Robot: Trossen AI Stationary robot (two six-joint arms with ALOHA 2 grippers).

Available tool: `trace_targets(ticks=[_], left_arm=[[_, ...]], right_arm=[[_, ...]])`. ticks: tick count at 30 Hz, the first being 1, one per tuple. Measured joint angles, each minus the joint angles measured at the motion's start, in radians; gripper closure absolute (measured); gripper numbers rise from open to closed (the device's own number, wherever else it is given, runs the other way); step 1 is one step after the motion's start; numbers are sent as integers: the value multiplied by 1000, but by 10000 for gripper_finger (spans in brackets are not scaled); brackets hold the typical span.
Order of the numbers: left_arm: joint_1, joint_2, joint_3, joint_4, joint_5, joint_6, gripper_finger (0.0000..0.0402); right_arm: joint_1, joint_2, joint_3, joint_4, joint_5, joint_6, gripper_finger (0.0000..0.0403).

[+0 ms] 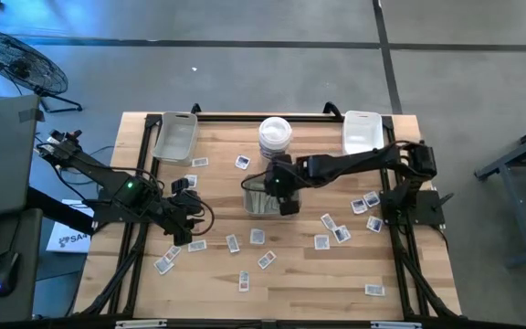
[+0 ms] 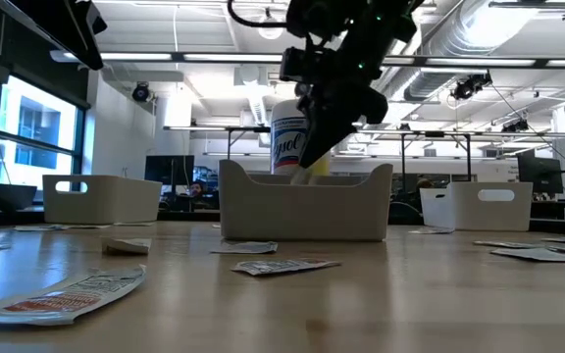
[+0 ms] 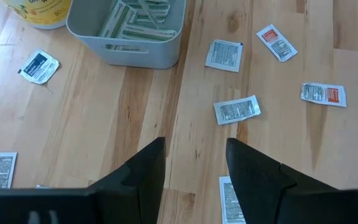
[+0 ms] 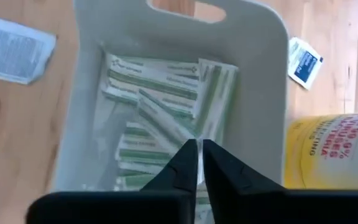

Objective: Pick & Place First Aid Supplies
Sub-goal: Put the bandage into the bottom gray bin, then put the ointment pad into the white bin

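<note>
Both arms bent: right gripper [image 4: 197,163] pinched above grey tray [image 4: 272,93].

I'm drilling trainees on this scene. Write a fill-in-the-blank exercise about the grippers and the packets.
1. The right gripper is over the middle grey ____, which holds long narrow strip packets.
2. The left gripper's fingers are ____, above the bare wooden table.
3. Beside that container stands a white round ____ with a yellow label.
4. The right gripper's fingers are ____.

Missing words: tray; open; tub; shut
</note>
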Motion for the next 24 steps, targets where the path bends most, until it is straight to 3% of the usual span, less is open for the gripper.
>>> trace_targets(ticks=[5,12,20,24], left_arm=[[0,0,0,0,0,0,236],[0,0,0,0,0,0,236],[0,0,0,0,0,0,236],[0,0,0,0,0,0,236]], right_arm=[[31,0,0,17,36,33,339],[116,-56,11,-64,206,185,299],[298,-215,50,-498,257,652,310],[442,-258,39,-603,269,876,319]])
